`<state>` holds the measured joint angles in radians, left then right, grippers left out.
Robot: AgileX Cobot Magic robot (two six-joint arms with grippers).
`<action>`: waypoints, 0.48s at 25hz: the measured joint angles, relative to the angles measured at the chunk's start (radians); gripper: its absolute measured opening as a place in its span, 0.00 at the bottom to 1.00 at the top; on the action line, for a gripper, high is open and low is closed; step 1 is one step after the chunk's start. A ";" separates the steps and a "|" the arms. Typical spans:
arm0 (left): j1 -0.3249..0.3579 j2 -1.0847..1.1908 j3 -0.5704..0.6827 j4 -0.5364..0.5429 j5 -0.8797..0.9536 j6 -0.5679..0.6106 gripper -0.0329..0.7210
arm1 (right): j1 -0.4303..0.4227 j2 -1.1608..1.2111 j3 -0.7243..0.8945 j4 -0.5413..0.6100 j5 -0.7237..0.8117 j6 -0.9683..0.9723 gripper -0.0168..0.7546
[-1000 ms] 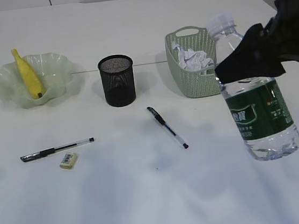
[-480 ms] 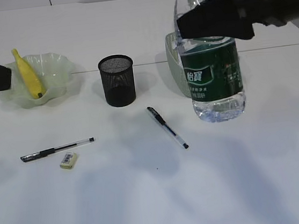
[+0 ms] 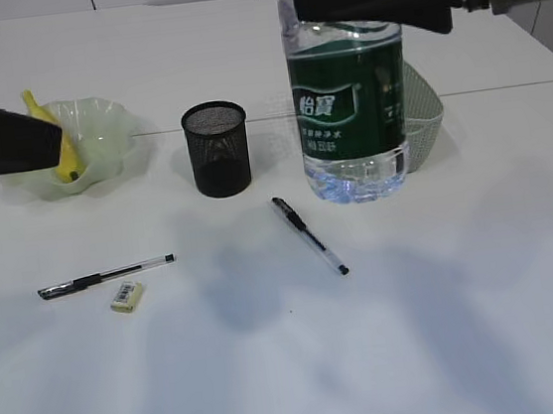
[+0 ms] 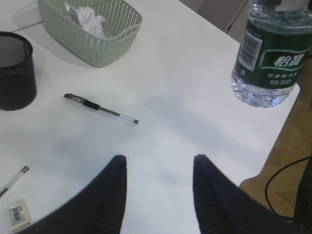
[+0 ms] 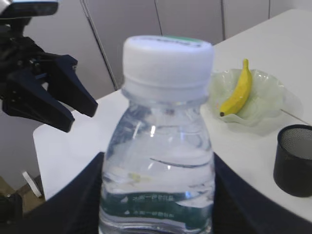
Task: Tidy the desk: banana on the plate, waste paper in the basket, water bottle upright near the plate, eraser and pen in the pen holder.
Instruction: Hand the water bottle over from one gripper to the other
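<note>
My right gripper is shut on the neck of the water bottle, which hangs upright above the desk, in front of the basket. The waste paper lies in the basket. The banana rests on the plate, partly hidden by my open, empty left gripper. The pen holder stands left of the bottle. One pen lies at centre, another pen at the left beside the eraser.
The desk's near edge drops to a brown floor with a cable in the left wrist view. Grey wall panels stand beyond the far side in the right wrist view.
The right gripper has carried the bottle up and left, from the right edge to in front of the basket. The left gripper has come in from the left, over the plate.
</note>
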<state>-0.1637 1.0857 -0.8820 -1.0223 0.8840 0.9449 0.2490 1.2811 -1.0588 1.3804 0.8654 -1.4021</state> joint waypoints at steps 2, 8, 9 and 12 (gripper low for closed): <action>0.000 0.002 0.000 -0.037 0.015 0.038 0.47 | 0.000 0.000 0.000 0.040 0.019 -0.026 0.54; 0.000 0.010 0.000 -0.187 0.045 0.169 0.47 | 0.000 0.000 0.000 0.136 0.058 -0.070 0.54; 0.000 0.010 0.000 -0.228 0.057 0.194 0.47 | 0.000 0.000 0.000 0.139 0.062 -0.074 0.54; 0.000 0.016 0.000 -0.352 0.090 0.286 0.47 | 0.000 0.000 0.000 0.146 0.068 -0.080 0.54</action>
<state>-0.1637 1.1020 -0.8820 -1.3745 0.9741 1.2311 0.2490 1.2811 -1.0588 1.5267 0.9338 -1.4824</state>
